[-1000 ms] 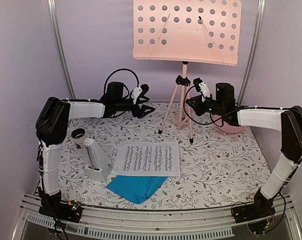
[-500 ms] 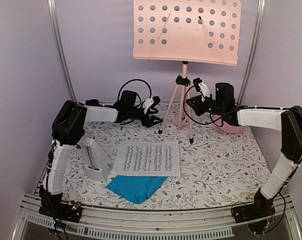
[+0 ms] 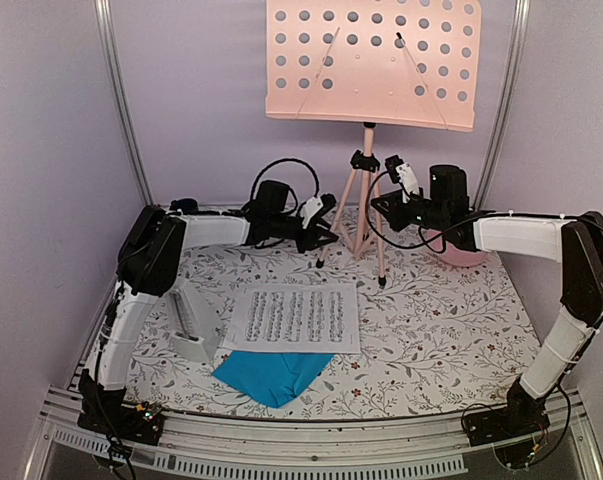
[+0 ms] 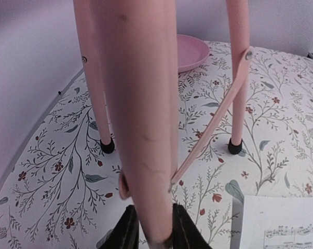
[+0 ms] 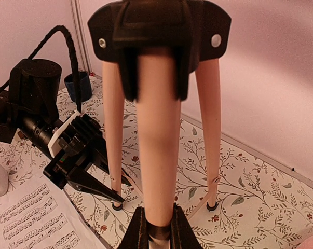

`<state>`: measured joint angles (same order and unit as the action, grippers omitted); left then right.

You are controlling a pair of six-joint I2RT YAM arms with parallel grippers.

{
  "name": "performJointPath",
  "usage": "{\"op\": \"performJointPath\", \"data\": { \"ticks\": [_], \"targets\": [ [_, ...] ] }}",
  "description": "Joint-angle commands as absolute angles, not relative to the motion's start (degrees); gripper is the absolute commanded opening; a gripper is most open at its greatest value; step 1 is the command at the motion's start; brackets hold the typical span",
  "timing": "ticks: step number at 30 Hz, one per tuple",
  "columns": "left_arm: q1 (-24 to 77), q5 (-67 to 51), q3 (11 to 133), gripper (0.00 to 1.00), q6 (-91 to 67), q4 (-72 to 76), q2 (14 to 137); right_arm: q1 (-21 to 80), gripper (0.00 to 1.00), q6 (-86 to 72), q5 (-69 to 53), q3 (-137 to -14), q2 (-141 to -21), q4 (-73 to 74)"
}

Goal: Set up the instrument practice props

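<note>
I am holding the pink hole-punched tripod music stand with right jaws clamped narrow on a leg and left jaws still closing around another, and I judge it needs a coordinated two-arm shift next.

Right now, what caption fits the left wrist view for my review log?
Left gripper closing around a pink music stand leg, pink plate behind.

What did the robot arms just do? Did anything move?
The left gripper swung right, across to the pink music stand, and its fingers now sit either side of one leg; whether they pinch it yet is unclear. The right gripper kept its grip on another leg. The stand, white sheet, blue sheet and metronome stayed put.
</note>
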<state>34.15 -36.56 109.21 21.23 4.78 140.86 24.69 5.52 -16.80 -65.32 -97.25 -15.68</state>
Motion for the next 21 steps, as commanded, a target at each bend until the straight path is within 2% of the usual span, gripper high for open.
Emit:
{"op": "performJointPath", "data": {
  "ticks": [1,3,4,6,9,13,21],
  "targets": [
    [34.5,-37.3,109.0,0.18,21.3,4.4,140.9,25.6,0.1,6.0,-18.3,-66.3,-97.1,-14.0],
    [34.5,-37.2,107.0,0.1,21.3,5.6,139.8,25.5,0.23,5.7,-18.6,-64.9,-95.8,-14.0],
    [34.5,-37.1,106.2,0.06,21.3,6.0,139.2,25.4,0.36,5.5,-19.1,-64.1,-95.2,-13.9],
    [34.4,-36.9,104.9,0.02,21.3,6.4,138.5,24.8,0.53,4.7,-20.5,-61.6,-93.9,-14.0],
    [34.3,-36.3,103.7,0.0,21.9,6.3,138.0,22.8,0.67,2.9,-23.2,-56.9,-93.1,-14.5],
    [34.1,-36.0,102.9,0.0,22.2,6.2,137.5,21.8,0.73,1.3,-25.4,-53.2,-94.7,-16.1],
    [33.7,-35.7,103.9,0.0,21.9,5.4,137.1,21.7,0.7,2.2,-27.8,-57.1,-102.6,-16.4]
  ]
}}
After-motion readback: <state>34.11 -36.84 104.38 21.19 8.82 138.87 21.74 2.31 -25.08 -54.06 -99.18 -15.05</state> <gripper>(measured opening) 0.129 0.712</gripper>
